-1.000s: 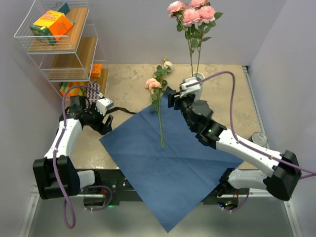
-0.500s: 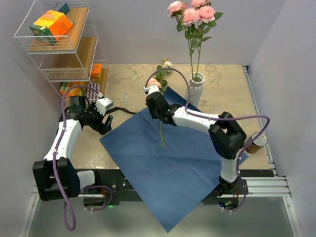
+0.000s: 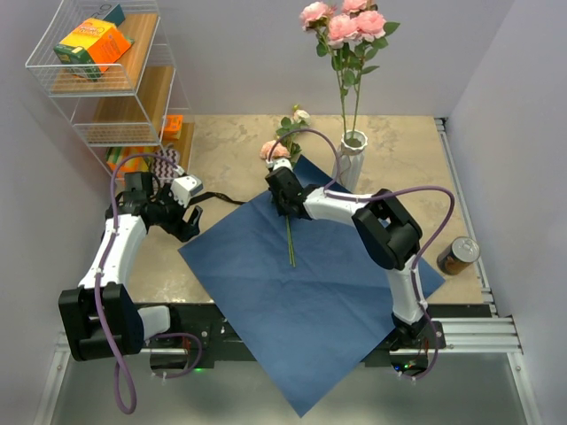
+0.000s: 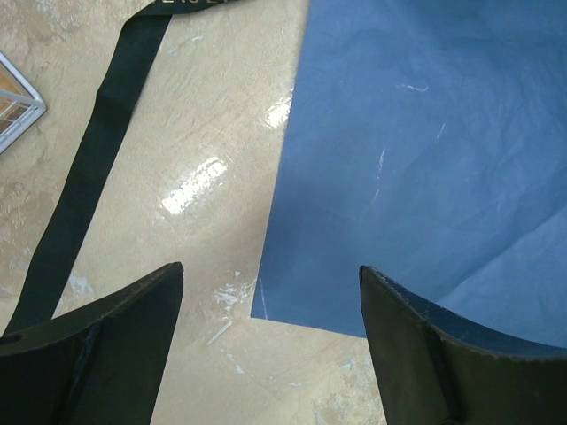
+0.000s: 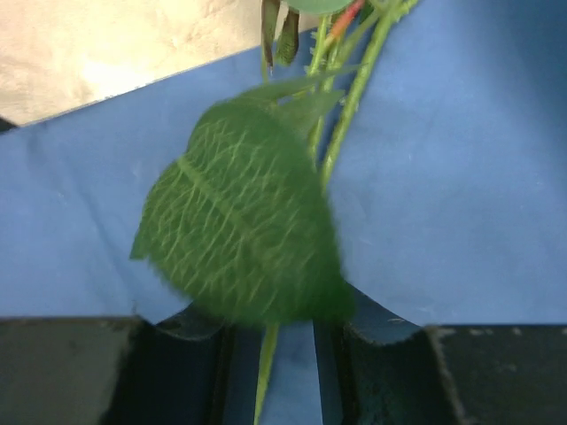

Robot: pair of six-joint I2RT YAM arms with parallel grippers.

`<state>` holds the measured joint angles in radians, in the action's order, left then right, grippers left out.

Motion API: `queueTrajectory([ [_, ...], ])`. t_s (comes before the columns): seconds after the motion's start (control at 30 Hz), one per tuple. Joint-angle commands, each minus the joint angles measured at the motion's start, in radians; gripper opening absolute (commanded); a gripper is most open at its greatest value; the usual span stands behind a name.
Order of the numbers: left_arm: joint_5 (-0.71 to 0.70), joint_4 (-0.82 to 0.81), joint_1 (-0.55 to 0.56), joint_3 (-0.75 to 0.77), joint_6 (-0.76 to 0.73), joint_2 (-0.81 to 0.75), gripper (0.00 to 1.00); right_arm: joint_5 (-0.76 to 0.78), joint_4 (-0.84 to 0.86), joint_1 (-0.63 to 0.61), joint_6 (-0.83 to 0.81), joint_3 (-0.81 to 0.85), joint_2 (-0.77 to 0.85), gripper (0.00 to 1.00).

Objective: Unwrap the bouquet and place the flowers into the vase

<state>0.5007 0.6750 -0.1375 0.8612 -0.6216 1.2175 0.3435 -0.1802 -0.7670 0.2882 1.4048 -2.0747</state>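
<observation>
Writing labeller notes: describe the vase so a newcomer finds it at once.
On the beige table, look just right of the blue paper sheet's far corner, near the back wall. The vase is the narrow white one holding tall pink roses, unlike the squat brown can at the right edge.

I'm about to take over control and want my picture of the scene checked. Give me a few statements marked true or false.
1. The blue paper lies unfolded, flat on the table. True.
2. The vase is empty. False: pink roses stand in it.
3. The left gripper holds the black ribbon. False: its jaws stand open with nothing between them, and the ribbon lies on the table beside it.
4. A green stem runs between the fingers of the right gripper. True.
5. All the flowers are in the vase. False: loose flowers lie with their stems on the blue paper.
</observation>
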Motion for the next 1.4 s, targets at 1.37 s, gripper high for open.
queueTrajectory([
  [1.37, 0.012, -0.026, -0.022, -0.004, -0.006, -0.013, 0.85, -0.27, 0.035, -0.127, 0.054, 0.117, -0.015, 0.14],
])
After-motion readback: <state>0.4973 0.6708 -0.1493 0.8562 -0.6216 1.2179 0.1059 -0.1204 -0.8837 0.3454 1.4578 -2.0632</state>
